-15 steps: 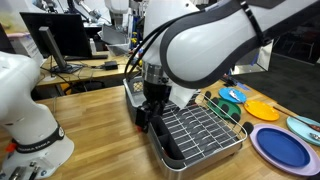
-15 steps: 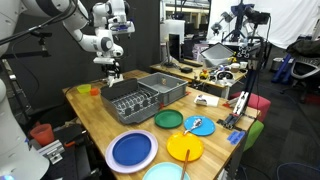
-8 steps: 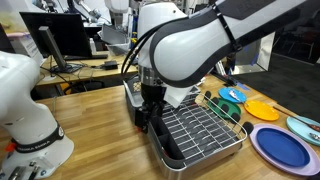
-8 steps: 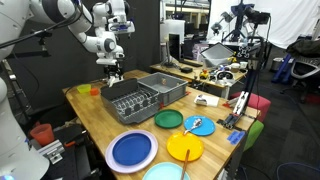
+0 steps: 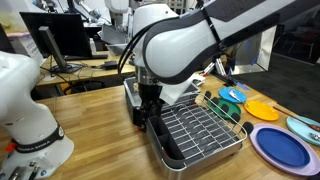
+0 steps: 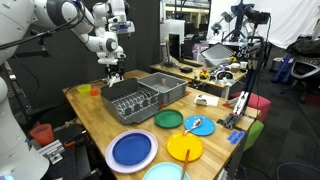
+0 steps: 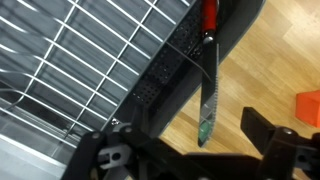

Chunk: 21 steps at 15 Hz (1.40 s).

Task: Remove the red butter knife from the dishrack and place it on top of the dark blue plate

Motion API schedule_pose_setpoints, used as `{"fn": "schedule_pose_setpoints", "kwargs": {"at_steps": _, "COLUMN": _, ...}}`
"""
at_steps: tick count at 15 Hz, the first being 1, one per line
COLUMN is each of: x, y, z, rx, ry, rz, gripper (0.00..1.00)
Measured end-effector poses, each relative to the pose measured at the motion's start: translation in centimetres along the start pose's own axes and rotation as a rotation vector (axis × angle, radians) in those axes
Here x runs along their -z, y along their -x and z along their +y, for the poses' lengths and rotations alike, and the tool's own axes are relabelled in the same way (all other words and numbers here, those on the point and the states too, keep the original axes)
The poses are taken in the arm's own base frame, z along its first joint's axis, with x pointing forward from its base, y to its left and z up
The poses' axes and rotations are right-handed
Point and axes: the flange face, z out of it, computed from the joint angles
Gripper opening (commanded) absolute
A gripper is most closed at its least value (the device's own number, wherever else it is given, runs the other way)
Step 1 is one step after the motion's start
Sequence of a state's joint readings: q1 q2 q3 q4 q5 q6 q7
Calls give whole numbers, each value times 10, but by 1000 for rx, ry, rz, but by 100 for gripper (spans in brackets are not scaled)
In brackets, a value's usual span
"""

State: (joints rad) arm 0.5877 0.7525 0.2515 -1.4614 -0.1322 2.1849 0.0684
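The silver wire dishrack (image 5: 206, 135) (image 6: 131, 99) (image 7: 80, 60) has a black utensil holder (image 7: 175, 70) along one side. In the wrist view the red butter knife's (image 7: 209, 14) end shows at the holder. A pale serrated blade with a greenish tip (image 7: 205, 110) runs on from it, and I cannot tell if they are one piece. My gripper (image 7: 200, 150) is open above the holder, with that blade's tip between its dark fingers (image 7: 265, 132). It hangs over the rack's end in both exterior views (image 5: 148, 110) (image 6: 112, 76). The dark blue plate (image 5: 281, 147) (image 6: 132, 150) lies empty on the table.
A grey plastic bin (image 6: 166, 85) stands behind the rack. Teal (image 6: 168, 119), yellow (image 6: 185, 148) and light-blue (image 6: 199, 126) plates lie near the dark blue one. An orange block (image 7: 308, 107) (image 6: 83, 89) sits on the wood beside the rack. A second white robot base (image 5: 30, 110) stands close by.
The arm's upper links have swung a little; the gripper has shifted slightly over the rack's utensil holder. Nothing has been gripped or moved.
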Motion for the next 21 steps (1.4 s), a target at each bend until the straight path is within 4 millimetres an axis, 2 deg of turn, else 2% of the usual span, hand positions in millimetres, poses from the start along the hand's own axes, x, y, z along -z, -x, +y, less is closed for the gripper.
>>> {"fn": "schedule_pose_setpoints", "kwargs": {"at_steps": 1, "x": 0, "y": -1, "z": 0, "rx": -1, "ry": 0, "rz": -1, "gripper": 78}}
{"fn": "schedule_pose_setpoints", "kwargs": {"at_steps": 2, "x": 1, "y": -2, "z": 1, "rx": -1, "ry": 0, "rz": -1, "gripper": 60}}
{"fn": "schedule_pose_setpoints", "kwargs": {"at_steps": 6, "x": -2, "y": -5, "z": 0, "rx": -1, "ry": -2, "rz": 0, "gripper": 34}}
{"fn": "schedule_pose_setpoints", "kwargs": {"at_steps": 10, "x": -1, "y": -6, "z": 0, "rx": -2, "ry": -2, "rz": 2, "gripper": 42}}
{"fn": "schedule_pose_setpoints", "kwargs": {"at_steps": 12, "x": 0, "y": -6, "z": 1, "rx": -3, "ry": -1, "rz": 2, "gripper": 54}}
{"fn": "schedule_pose_setpoints", "kwargs": {"at_steps": 14, "x": 1, "y": -6, "z": 1, "rx": -3, "ry": -1, "rz": -1, "gripper": 57}}
{"fn": "schedule_pose_setpoints", "kwargs": {"at_steps": 16, "x": 2, "y": -6, "z": 1, "rx": -4, "ry": -1, "rz": -5, "gripper": 44}}
{"fn": "schedule_pose_setpoints", "kwargs": {"at_steps": 18, "x": 2, "y": -6, "z": 2, "rx": -5, "ry": -1, "rz": -9, "gripper": 22}}
{"fn": "schedule_pose_setpoints", "kwargs": {"at_steps": 21, "x": 2, "y": -6, "z": 2, "rx": -6, "ry": -4, "rz": -11, "gripper": 2}}
